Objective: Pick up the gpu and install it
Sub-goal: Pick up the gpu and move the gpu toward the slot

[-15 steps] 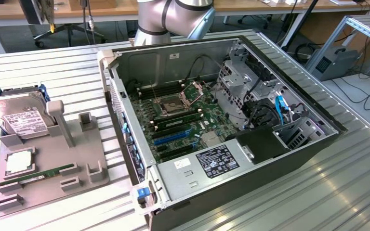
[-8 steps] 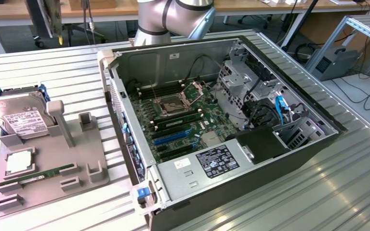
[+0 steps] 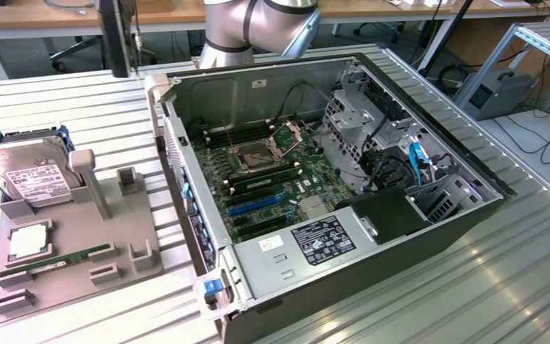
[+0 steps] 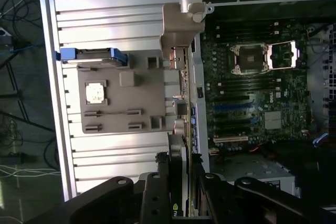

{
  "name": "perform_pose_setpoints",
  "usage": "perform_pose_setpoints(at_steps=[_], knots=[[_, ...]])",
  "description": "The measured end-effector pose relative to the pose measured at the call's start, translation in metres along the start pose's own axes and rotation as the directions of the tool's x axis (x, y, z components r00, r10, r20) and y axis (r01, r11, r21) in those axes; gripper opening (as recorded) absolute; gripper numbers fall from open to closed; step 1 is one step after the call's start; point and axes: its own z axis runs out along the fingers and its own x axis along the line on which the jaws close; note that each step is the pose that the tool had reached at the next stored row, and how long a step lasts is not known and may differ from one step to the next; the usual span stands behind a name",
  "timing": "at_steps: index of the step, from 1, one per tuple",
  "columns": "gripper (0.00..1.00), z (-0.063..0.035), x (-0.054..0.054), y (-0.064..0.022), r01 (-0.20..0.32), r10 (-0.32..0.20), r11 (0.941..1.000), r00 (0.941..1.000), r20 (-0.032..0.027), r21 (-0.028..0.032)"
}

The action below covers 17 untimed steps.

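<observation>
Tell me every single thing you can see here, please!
table: one, silver, under everything
computer case: one, black and silver, open, mid-table
motherboard: one, green, inside the case
tray: one, grey, beside the case
hard drive: one, silver with white label, standing on the tray
processor chip: one, silver, on the tray
RAM stick: one, green, lying on the tray
gpu: one, dark with a green edge, in the end effector
robot arm: one, grey, beyond the case
end effector: one, black, shut on the gpu
</observation>
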Motion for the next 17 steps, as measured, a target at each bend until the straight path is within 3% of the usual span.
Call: perform_pose_setpoints(at_steps=[17], knots=[[0.27,0.0344,-0.082,0.0013,0.000,0.000,1.0000,1.0000,0.0002,0.0015]])
